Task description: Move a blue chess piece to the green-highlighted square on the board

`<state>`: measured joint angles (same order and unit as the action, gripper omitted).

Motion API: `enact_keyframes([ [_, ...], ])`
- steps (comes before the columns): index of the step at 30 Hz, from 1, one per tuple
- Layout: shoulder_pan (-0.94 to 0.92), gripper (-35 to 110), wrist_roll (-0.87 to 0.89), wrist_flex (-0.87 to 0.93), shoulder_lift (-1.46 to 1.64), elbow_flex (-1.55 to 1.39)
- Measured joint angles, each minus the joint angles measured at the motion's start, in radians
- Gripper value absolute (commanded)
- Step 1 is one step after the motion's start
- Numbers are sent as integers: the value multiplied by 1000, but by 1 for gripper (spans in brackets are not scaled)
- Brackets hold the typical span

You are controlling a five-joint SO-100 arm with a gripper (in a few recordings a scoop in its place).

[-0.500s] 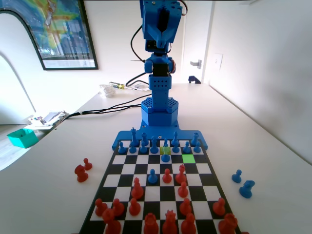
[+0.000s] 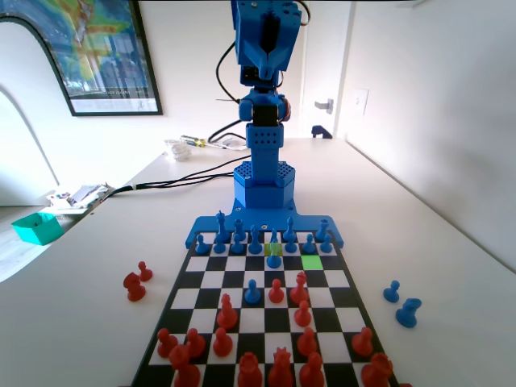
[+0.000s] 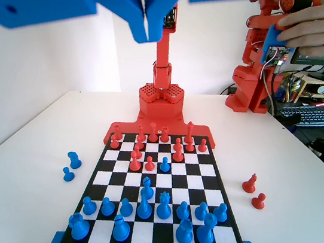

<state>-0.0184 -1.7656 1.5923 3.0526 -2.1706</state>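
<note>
— So, where's the gripper (image 3: 149, 35)?

— High over the board (image 3: 167, 241), hanging from the top edge of the wrist view. Its jaws are pressed together with barely a slit between them, and nothing is held.

— And the blue chess piece (image 2: 274, 258)?

— In the fixed view it stands on the pale yellow-green square (image 2: 273, 249), within the second blue row at twelve o'clock on the board. The green-highlighted square (image 2: 312, 262) lies near it, toward four o'clock from the pawn, and is bare.

— Anything off the board?

— Two blue pieces (image 2: 401, 304) sit on the table (image 2: 451, 266) at three o'clock of the board in the fixed view, and two red pieces (image 2: 136, 282) at nine o'clock.

— The middle?

— One blue pawn (image 2: 252, 292) stands forward among the red pawns.
</note>
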Motion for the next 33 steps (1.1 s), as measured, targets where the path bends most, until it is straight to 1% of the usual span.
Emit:
enact_keyframes([
  [6,0,1,0,0,0,0],
  [13,15,1,-3,3,-87,0],
  [16,18,1,-35,9,-160,0],
  [20,15,1,-35,31,-276,44],
  [28,41,1,9,121,-621,252],
  [33,67,1,32,126,-807,318],
])
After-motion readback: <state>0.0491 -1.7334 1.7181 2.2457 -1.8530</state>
